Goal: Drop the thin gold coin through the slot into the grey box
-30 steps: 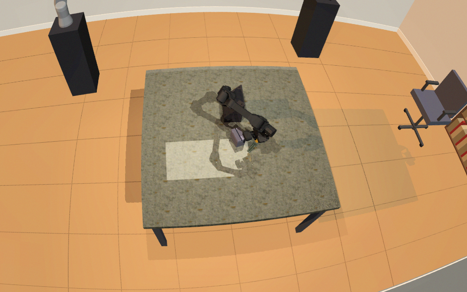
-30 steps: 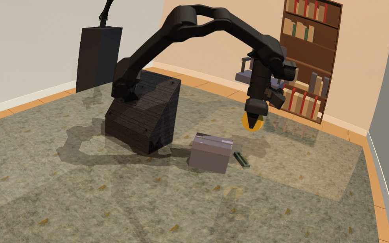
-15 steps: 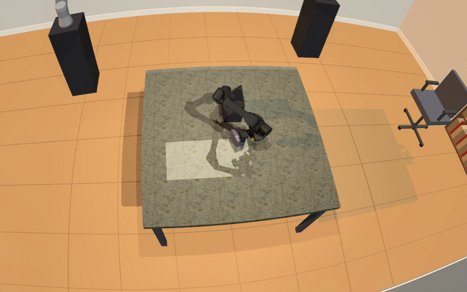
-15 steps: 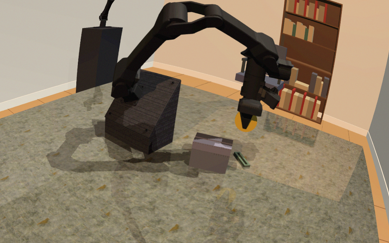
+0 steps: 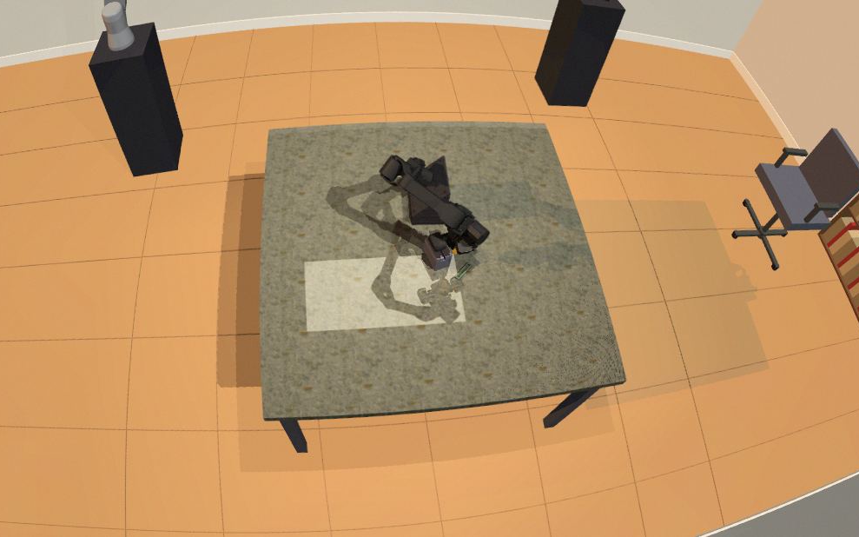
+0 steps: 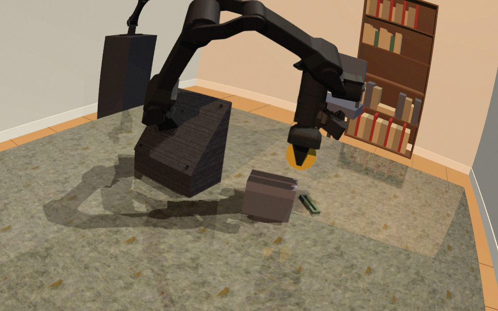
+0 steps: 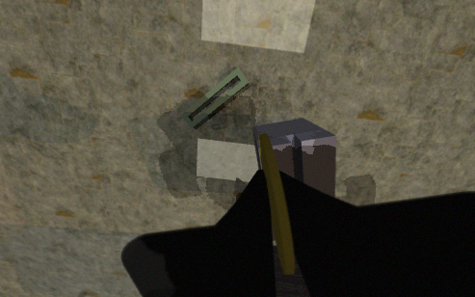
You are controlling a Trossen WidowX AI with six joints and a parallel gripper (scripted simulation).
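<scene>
The tool (image 6: 300,164) (image 7: 266,175) is closed to a narrow gap, with the gold coin (image 6: 290,157) (image 7: 282,222) gripped upright above the bench (image 5: 353,373) (image 6: 189,262) (image 7: 94,39). The slotted box (image 5: 440,261) (image 6: 268,201) (image 7: 316,169) and green holder (image 5: 463,270) (image 6: 316,211) (image 7: 238,77) are seen below.

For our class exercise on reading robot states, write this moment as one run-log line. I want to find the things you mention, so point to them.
claw (image 5: 453,250) (image 6: 300,164) (image 7: 266,175): shut on coin (image 6: 311,159) (image 7: 282,224) | coin: upright, above table | box (image 5: 441,264) (image 6: 268,201) (image 7: 317,166): coin not inside | holder (image 5: 463,270) (image 6: 312,208) (image 7: 240,77): vacant

Purplish-grey office chair (image 5: 794,193) (image 6: 343,104), brown bookshelf (image 5: 847,288) (image 6: 431,63) holding books, dark pedestal (image 5: 147,109) (image 6: 125,73), mottled green-grey table (image 5: 353,373) (image 6: 181,266) (image 7: 94,39)
</scene>
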